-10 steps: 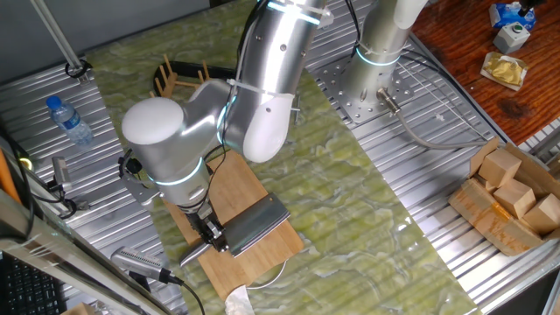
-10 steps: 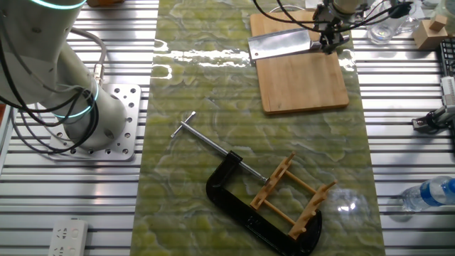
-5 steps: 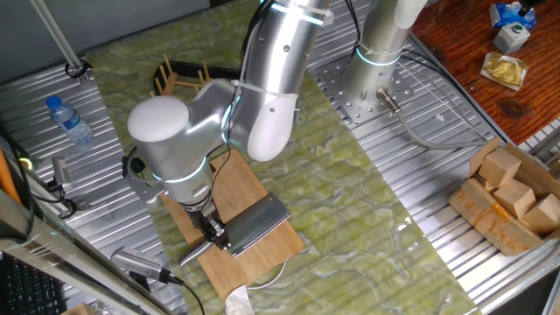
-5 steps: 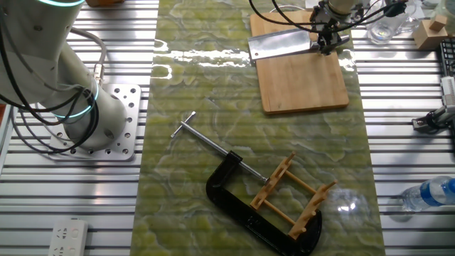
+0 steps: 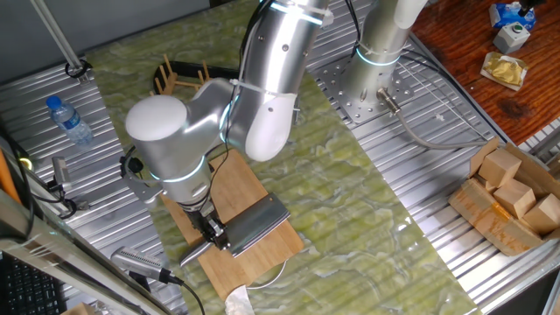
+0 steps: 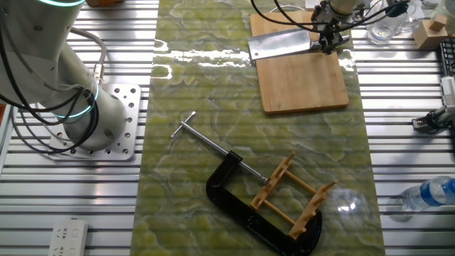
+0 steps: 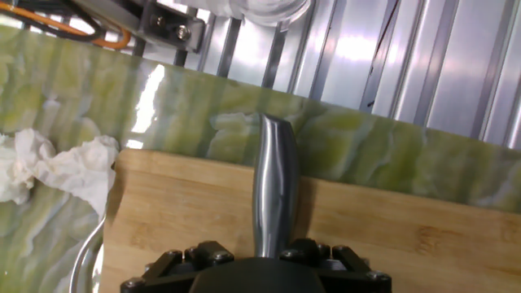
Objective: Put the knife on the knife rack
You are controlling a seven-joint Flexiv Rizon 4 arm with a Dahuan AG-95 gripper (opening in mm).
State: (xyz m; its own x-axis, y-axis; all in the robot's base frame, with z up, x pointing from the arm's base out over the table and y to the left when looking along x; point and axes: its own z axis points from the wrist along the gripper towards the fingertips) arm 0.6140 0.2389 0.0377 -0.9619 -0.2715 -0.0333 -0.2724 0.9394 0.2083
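The knife is a cleaver with a broad grey blade [image 5: 258, 223] [image 6: 279, 44] and a slim silver handle [image 7: 274, 183]. It sits low over the bamboo cutting board [image 5: 241, 188] [image 6: 302, 82]; whether it touches the board does not show. My gripper [image 5: 213, 234] [image 6: 328, 41] [image 7: 273, 251] is shut on the handle close to the blade, and the handle points away in the hand view. The knife rack [image 5: 175, 77] [image 6: 293, 195], light wood with upright pegs, stands at the far end of the green mat, held in a black C-clamp [image 6: 234, 195].
A water bottle [image 5: 68, 120] [image 6: 430, 193] lies on the metal slats beside the mat. Crumpled white tissue [image 7: 49, 167] lies by the board's corner. A box of wooden blocks [image 5: 512, 197] sits to one side. A second arm's base [image 6: 106, 128] is bolted near the mat.
The arm's elbow sways slightly sideways and back. The gripper and knife stay in the same place over the board.
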